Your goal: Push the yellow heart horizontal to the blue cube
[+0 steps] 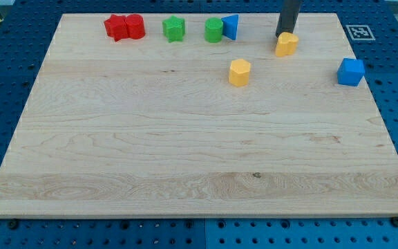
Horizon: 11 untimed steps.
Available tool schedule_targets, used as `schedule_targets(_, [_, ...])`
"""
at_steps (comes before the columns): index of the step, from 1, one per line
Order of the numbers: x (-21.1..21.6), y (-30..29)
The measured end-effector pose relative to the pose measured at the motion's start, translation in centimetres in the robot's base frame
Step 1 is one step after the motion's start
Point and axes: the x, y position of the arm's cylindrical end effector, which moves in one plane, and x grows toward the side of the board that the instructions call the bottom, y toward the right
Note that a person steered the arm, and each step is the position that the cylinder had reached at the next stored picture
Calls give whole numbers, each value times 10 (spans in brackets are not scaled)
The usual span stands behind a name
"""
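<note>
1. My tip point(285, 34) sits at the far side of the board, touching or just behind the far edge of a yellow block point(287, 44). I take that block to be the yellow heart, though its outline is too small to be sure. There are no fingers on this rig, only the bare rod, so there is nothing to open or close.
2. The blue cube point(351, 72) rests near the right edge, nearer to me than the heart and well apart from it to the right.
3. The step in hand, as I judge it, is the push itself: the heart has to come toward the near side until it sits level with the cube.
4. The next move calls for a short, straight nudge from behind, stopping in line with the cube.
5. A second yellow block point(240, 72) lies to the left, already about level with the cube; it is off the path.
6. The red blocks point(125, 28), green blocks point(174, 29) and blue triangle point(231, 27) line the far edge, out of the way.
</note>
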Motion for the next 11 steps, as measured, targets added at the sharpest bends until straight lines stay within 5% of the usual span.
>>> schedule_targets(6, [65,-2])
schedule_targets(11, [70,-2])
